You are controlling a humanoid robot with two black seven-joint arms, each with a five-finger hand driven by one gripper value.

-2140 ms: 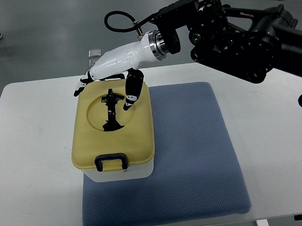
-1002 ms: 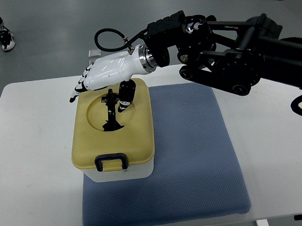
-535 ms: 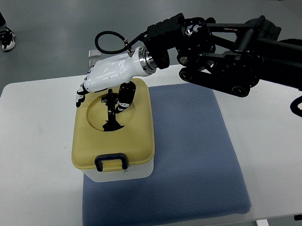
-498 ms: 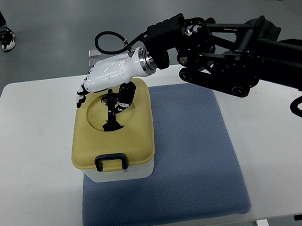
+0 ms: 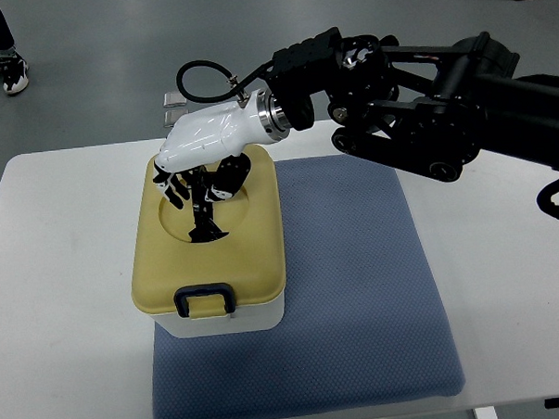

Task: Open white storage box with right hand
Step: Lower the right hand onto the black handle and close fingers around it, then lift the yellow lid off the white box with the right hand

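Note:
The white storage box [image 5: 230, 316] with a yellow lid [image 5: 253, 248] stands on the left part of a blue mat. The lid has a round recess with a black handle [image 5: 206, 222] in it and a black latch [image 5: 205, 300] at the front edge. My right hand [image 5: 202, 187], white with black fingers, comes in from the right on a black arm [image 5: 422, 83]. It is over the far end of the recess. Its fingers [image 5: 175, 190] curl down on the left of the handle and its thumb [image 5: 228, 182] on the right, closed around the handle's far end. The lid is down.
The blue mat [image 5: 357, 290] lies on a white table [image 5: 61, 302]. A small metal object [image 5: 173, 103] sits on the floor behind the table. A person's shoes [image 5: 0, 69] show at the top left corner.
My right hand has stayed over the lid. Its fingers, stretched out past the lid's far left corner before, are now curled down into the recess around the handle.

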